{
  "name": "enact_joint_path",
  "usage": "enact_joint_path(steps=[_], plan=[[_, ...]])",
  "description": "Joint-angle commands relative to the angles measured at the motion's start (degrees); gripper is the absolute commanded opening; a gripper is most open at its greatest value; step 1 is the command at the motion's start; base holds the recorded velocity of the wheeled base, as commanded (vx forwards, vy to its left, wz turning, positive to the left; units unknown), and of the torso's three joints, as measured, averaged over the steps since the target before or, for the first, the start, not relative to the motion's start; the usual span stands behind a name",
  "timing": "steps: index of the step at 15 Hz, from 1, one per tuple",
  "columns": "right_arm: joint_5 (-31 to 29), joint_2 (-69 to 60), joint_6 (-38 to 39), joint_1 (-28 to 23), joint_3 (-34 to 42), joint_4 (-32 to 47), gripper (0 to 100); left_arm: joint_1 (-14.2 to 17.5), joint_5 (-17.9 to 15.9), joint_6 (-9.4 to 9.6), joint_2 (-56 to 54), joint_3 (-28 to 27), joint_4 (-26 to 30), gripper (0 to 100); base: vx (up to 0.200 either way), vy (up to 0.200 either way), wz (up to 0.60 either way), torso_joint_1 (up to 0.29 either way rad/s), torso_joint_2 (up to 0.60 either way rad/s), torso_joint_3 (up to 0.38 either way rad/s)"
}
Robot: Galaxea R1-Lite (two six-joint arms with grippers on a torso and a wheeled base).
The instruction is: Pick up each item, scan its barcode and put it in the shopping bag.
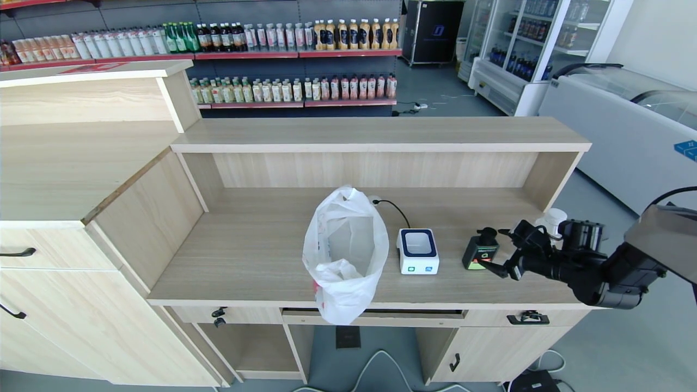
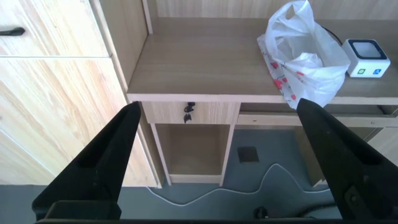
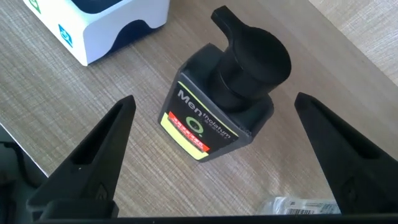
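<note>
Left gripper [image 2: 217,106]: jaws spread wide, nothing between them. It hangs in front of the wooden counter [image 1: 256,256], off the counter's left front corner and above the floor.

Shopping bag [image 1: 346,256]: white plastic with red print, standing on the counter near the middle. Its mouth is open and its lower part sags over the front edge.

Scanner [image 1: 417,250]: a white box with a dark blue top, just right of the bag and not touching it. A black cable [image 1: 393,209] runs from behind it toward the back of the counter.

Pump bottle [image 1: 480,251]: black with a green and yellow label, standing upright on the counter to the right of the scanner.

Right gripper [image 1: 496,249]: jaws wide apart and holding nothing, fingertips on either side of the bottle. The lower finger does not touch the bottle.

White container [image 1: 551,220]: behind the right gripper and partly hidden by it.
</note>
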Motion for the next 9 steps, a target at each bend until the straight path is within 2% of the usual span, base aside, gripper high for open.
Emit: enact_joint_path(steps=[1, 9], plan=[[0.07, 1.91, -0.03, 0.74, -1.32, -0.09, 100, 0.00, 0.01, 0.00, 0.01, 0.01, -0.01, 100, 0.000, 0.000, 0.00, 0.000, 0.00, 0.000], [2.01, 4.46, 0.15, 1.80, -5.80, 2.54, 100, 0.00, 0.01, 0.00, 0.01, 0.01, -0.01, 100, 0.000, 0.000, 0.00, 0.000, 0.00, 0.000]])
